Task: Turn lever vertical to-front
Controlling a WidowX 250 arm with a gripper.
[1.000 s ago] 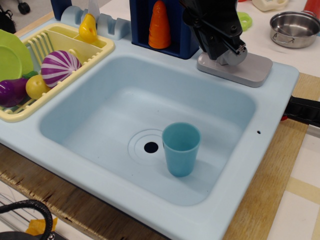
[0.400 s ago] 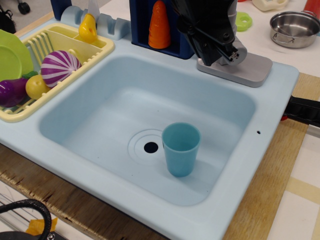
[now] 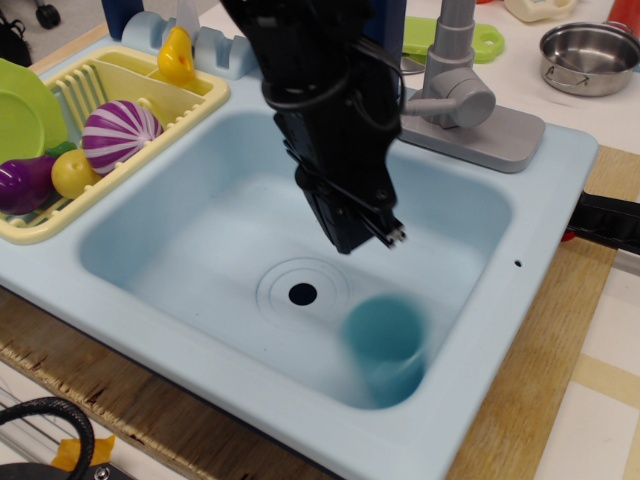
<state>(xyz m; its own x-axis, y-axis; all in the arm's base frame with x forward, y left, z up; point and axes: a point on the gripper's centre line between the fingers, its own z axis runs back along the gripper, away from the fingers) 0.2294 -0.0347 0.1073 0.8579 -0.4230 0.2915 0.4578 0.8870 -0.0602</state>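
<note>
The grey lever is a short thick arm with a round end. It sticks out from the grey upright post toward the front, above the flat grey base on the sink's back right rim. My black gripper hangs over the middle of the sink basin, well to the left of and below the lever, touching nothing. Its fingers look closed together with no gap and hold nothing.
A light blue cup, blurred, stands in the light blue sink at the front right, near the drain hole. A yellow rack with toy food is at the left. A steel pot is at the back right.
My gripper has left the lever and swung left and down over the basin, uncovering the post and lever. The cup has shifted toward the front right and is blurred.
</note>
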